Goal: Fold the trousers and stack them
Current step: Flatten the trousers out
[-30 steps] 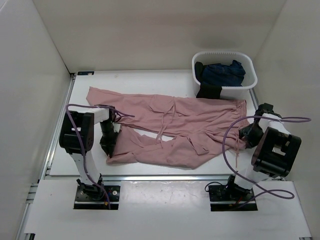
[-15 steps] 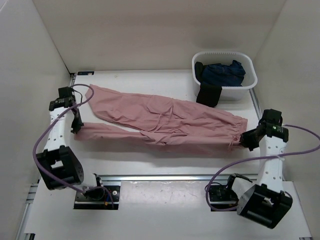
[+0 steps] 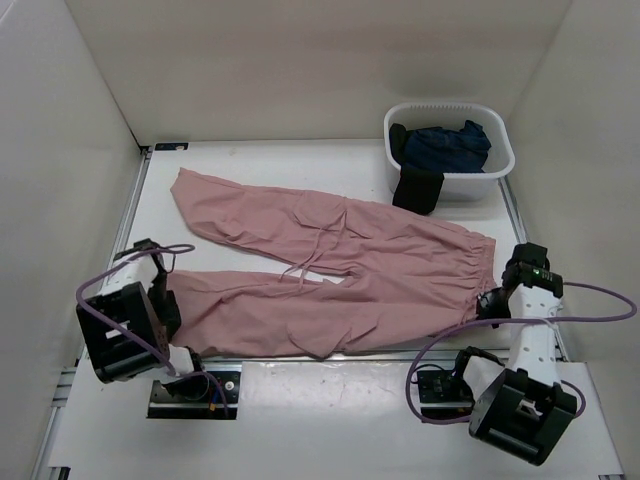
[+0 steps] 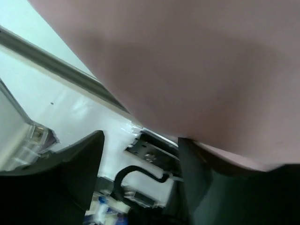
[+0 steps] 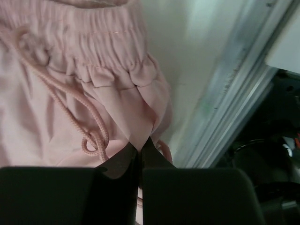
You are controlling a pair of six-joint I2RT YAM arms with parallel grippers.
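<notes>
At the near edge of the table [image 3: 260,160], the left gripper [image 4: 140,139] has its fingers parted with nothing clamped between them, pink cloth lying over one finger. The right gripper [image 5: 139,149] is pinched tight on a fold at the near corner of the gathered waistband, beside the drawstring [image 5: 93,140]. The pink trousers [image 3: 340,270] lie flat across the middle of the table, waist to the right and both legs running left. Beyond the waist, at the far right, a white basket [image 3: 485,183] holds a navy garment [image 3: 445,145], with a black garment [image 3: 417,188] hanging over its front rim.
</notes>
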